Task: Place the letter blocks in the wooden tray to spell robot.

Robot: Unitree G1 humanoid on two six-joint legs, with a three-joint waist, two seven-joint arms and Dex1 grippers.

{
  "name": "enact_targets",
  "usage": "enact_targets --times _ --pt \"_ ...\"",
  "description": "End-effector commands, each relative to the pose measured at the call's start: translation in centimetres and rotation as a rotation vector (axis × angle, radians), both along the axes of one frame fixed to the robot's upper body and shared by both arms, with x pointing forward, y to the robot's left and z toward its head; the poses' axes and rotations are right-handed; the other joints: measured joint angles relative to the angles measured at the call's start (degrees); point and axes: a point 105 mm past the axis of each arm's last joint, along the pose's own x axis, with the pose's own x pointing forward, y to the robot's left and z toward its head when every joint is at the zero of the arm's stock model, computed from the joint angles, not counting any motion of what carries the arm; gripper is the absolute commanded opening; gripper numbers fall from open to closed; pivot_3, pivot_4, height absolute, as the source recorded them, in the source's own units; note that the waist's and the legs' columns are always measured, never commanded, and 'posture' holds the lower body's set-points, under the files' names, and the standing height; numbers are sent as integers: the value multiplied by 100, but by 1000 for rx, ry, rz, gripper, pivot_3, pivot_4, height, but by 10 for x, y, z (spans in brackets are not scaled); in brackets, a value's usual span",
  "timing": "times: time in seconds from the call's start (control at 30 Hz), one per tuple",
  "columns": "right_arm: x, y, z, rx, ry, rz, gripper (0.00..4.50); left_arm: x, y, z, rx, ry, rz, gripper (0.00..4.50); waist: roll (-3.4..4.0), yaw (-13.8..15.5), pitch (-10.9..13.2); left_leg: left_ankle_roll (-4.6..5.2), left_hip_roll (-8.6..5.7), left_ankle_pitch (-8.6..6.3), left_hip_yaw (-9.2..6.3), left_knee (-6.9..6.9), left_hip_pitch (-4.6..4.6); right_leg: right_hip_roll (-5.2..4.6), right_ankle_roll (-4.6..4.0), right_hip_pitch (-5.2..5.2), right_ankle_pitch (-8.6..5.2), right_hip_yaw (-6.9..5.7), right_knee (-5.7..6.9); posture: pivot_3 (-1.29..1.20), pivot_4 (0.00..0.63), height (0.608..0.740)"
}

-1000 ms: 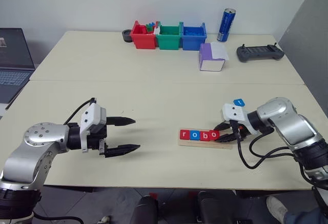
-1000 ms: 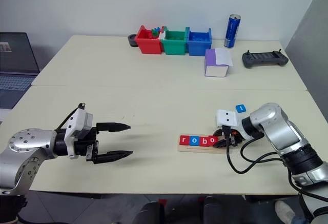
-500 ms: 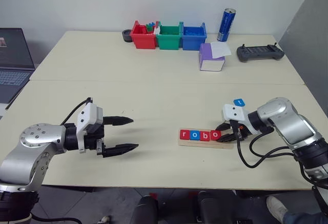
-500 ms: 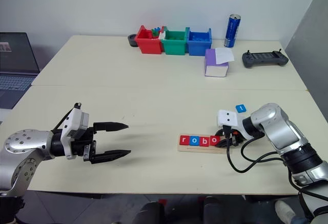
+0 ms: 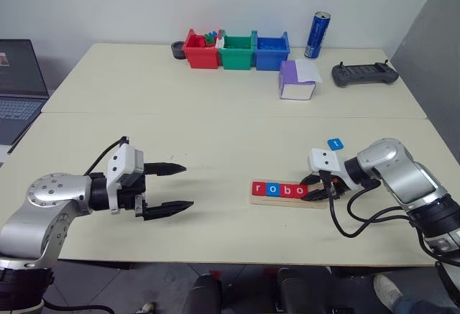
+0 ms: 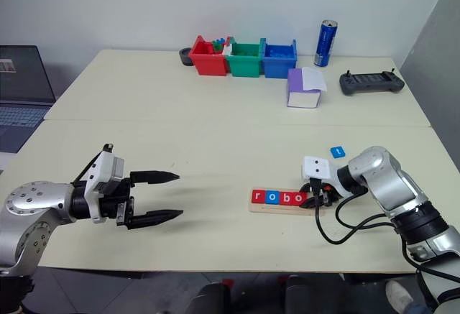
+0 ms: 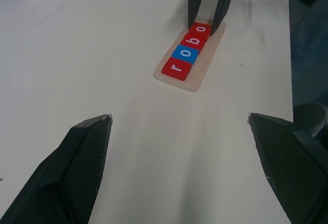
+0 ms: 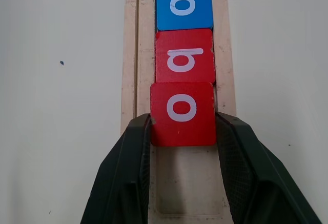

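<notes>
The wooden tray (image 5: pixel 287 202) lies on the table in front of my right arm. In it sit a red r block (image 5: pixel 259 188), a blue o block (image 5: pixel 272 189), a red b block (image 5: pixel 287 190) and a red o block (image 8: pixel 182 112), side by side. My right gripper (image 5: pixel 310 193) is shut on the red o block, one finger against each of its sides. A blue t block (image 5: pixel 335 144) lies loose on the table behind that gripper. My left gripper (image 5: pixel 188 185) hovers open and empty well to the left of the tray.
Red (image 5: pixel 200 50), green (image 5: pixel 237 50) and blue (image 5: pixel 272 49) bins line the far edge. Near them are a blue can (image 5: pixel 318 34), a purple-and-white box (image 5: pixel 296 80) and a black controller (image 5: pixel 364 74). A laptop (image 5: pixel 20 88) sits off the table's left side.
</notes>
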Motion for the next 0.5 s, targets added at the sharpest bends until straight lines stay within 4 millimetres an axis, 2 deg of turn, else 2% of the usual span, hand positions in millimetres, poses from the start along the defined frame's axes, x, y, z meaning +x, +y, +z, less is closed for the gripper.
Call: enact_targets --times 0.03,0.4,0.5 --pt "1 3 4 -11 -41 19 1453 -2 0 10 10 -46 -10 4500 0 0 0 0 0 0 0 0 0 0 0 0 0 0 0 0 150 740" --pt "1 1 6 -19 -31 3 1453 0 -2 13 1 -55 -14 4500 -1 1 -1 0 0 0 0 1 1 0 0 1 0 0 1 0 150 740" --pt "1 0 6 -24 -22 -5 2444 1 -2 13 2 -53 -14 4500 -1 1 -1 0 0 0 0 1 1 0 0 1 0 0 1 0 150 740"
